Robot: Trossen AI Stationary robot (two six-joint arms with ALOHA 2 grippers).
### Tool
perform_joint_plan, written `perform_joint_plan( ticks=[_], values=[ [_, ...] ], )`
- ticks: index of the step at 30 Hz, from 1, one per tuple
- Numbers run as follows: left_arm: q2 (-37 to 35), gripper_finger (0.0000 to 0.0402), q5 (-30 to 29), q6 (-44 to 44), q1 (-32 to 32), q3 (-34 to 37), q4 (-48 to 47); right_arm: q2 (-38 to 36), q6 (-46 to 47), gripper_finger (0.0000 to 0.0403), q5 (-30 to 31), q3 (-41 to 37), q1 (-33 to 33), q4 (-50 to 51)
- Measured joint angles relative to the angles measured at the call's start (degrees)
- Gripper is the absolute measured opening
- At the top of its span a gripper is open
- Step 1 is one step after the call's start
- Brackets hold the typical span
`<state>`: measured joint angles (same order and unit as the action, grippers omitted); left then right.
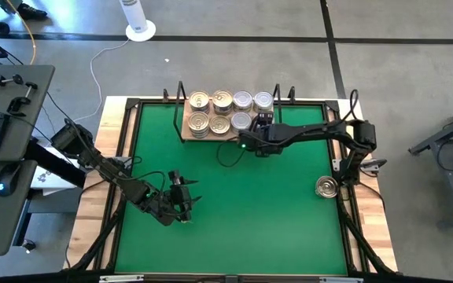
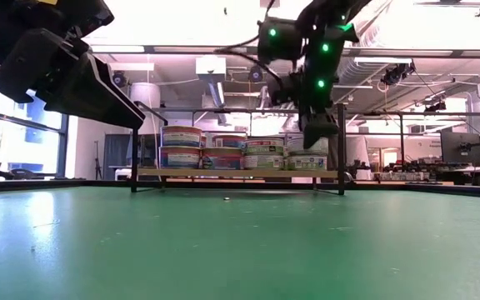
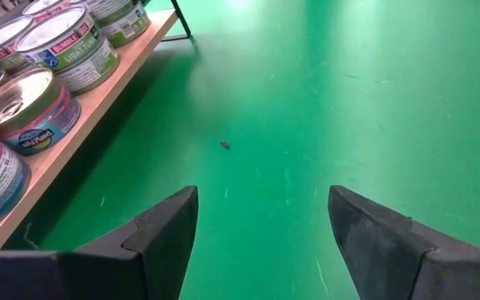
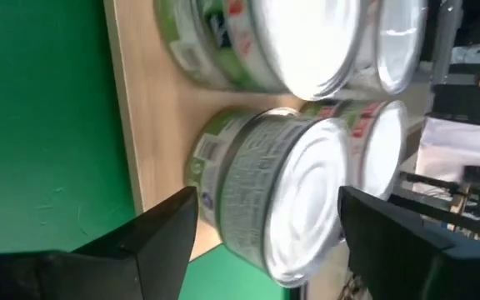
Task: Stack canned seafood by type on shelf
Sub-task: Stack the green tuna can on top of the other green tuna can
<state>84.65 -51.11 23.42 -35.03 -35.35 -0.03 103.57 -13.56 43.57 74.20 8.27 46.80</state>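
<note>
Shiny metal tins [image 1: 221,111] — pale matt wooden shelf [image 1: 189,136] — smooth green mat [image 1: 234,212].

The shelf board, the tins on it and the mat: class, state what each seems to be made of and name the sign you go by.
Shelf: looks like light wood, matt tan with a faint grain; it could be a veneer. Tins: metal, with shiny silver or gold-tinted lids that mirror the light, and printed paper-like labels round the sides. Mat: a smooth green sheet with a soft sheen, perhaps rubber or plastic.

Both claws gape (left [image 1: 185,198], right [image 1: 263,119]).
</note>
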Motion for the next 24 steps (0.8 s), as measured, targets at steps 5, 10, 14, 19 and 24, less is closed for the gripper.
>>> perform_joint_plan(
  ticks=[5, 10, 14, 19, 24],
  values=[
    [0.0, 0.0254, 0.0, 0.0, 0.0, 0.0, 0.0, -0.1, -0.6, 0.0282, 1.7, 3.0, -0.9, 1.6],
    [0.0, 0.0254, 0.0, 0.0, 0.0, 0.0, 0.1, -0.1, -0.9, 0.0280, 1.7, 3.4, 0.5, 1.9],
    [0.0, 0.0254, 0.0, 0.0, 0.0, 0.0, 0.1, -0.1, -0.5, 0.0270, 1.1, 3.4, 2.0, 1.8],
    [0.0, 0.0254, 0.0, 0.0, 0.0, 0.0, 0.1, -0.1, -1.2, 0.0254, 0.8, 3.3, 3.3, 0.5],
    [0.0, 0.0254, 0.0, 0.0, 0.0, 0.0, 0.1, -0.1, -1.9, 0.0252, 0.8, 4.7, 2.1, 1.1]
  ],
)
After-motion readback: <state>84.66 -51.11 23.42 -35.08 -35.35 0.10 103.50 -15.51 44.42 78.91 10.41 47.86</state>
